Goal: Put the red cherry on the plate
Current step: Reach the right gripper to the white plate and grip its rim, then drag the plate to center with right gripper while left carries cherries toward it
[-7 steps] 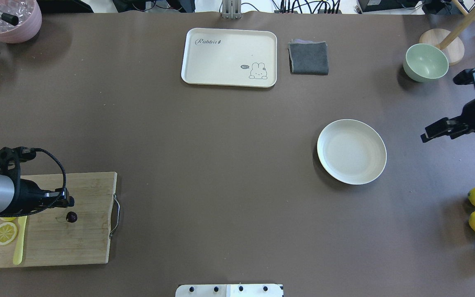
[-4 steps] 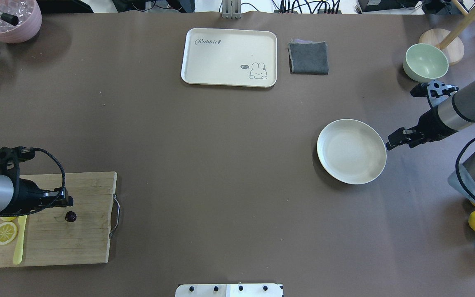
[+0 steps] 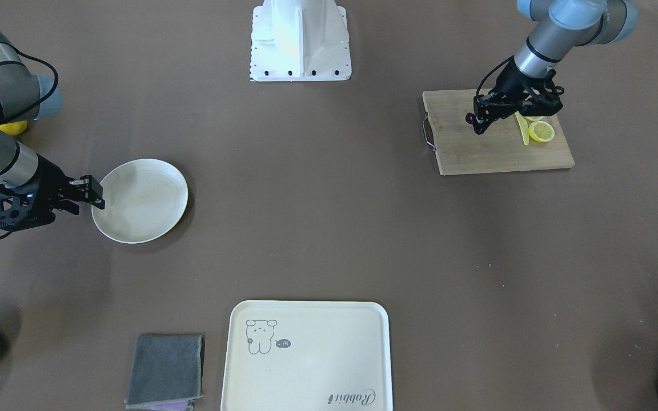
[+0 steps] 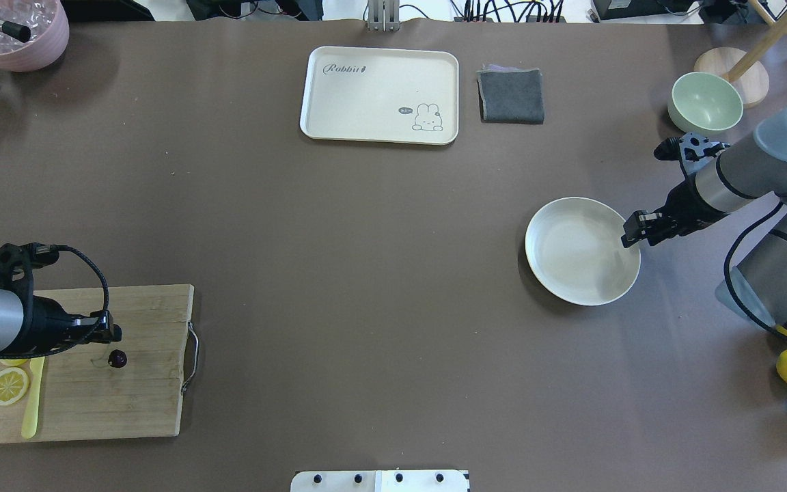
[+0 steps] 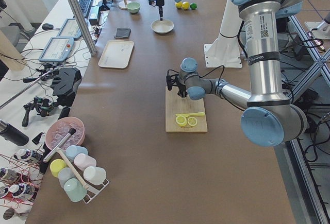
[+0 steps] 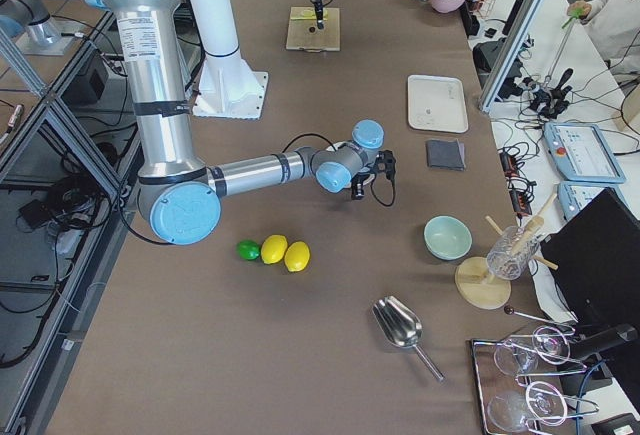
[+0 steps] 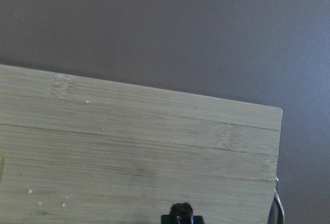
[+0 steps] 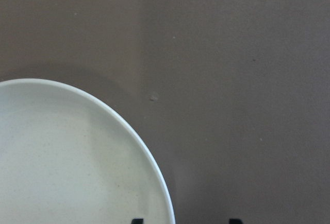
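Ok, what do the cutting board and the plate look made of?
The cutting board looks like bamboo or pale wood, matte: parallel glued strips with grain, and a thin metal-looking handle. The plate looks like matte cream plastic or melamine, though ceramic is possible: smooth, faintly speckled, little shine.

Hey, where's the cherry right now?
Lower left of the overhead view: the cherry is just above the wooden cutting board, held in the left gripper, with the lemon slice to its left.
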`<state>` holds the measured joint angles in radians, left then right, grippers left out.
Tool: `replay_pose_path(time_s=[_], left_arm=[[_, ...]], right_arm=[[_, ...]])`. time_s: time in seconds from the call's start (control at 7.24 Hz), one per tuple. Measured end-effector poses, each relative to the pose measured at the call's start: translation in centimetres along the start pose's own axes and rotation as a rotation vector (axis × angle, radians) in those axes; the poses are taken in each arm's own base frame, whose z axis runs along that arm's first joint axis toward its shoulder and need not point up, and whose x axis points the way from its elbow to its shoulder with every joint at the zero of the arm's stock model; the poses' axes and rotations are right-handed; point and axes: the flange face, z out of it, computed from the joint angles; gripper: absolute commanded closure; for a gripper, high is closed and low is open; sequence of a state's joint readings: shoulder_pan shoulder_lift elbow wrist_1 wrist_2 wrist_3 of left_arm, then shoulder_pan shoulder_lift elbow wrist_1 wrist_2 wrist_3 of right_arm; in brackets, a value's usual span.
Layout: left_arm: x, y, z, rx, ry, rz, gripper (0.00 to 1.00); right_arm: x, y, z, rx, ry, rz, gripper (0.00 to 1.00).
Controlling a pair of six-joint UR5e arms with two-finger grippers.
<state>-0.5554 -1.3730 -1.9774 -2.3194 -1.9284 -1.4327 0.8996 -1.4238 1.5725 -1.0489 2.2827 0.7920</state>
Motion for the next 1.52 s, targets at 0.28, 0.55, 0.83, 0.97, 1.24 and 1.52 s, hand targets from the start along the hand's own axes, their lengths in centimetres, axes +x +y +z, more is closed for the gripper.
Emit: replay_pose_path(time_s=[0.28,0.55,0.83,0.97,1.24,1.52], left_arm=[[0.1,0.0,0.0,0.0,0.001,0.0,0.93],[1.2,-0.1,-0.2,0.001,0.023,0.0,0.93],[6.1,-0.7,-0.2,0.005,0.091,-0.039,0.92],[10.0,-1.2,-0.2,0.006,0.127,-0.071,0.92],[19.8,-1.9,-1.2,0.0,0.167,-0.153,0.91],[27.4,-2.3,-1.3,-0.001,0.179,-0.217,0.91]], right_arm=[[-1.0,0.2,0.2,-0.006,-0.009,-0.004,1.0],[-3.5,0.0,-1.1,0.007,-0.045,0.014,1.0],[-10.4,-1.1,-2.7,0.02,-0.124,0.082,1.0],[-15.0,-1.0,-2.4,0.016,-0.155,0.129,1.0],[-24.4,2.1,0.4,0.028,-0.182,0.202,1.0],[-30.9,6.3,4.0,0.043,-0.185,0.217,1.0]])
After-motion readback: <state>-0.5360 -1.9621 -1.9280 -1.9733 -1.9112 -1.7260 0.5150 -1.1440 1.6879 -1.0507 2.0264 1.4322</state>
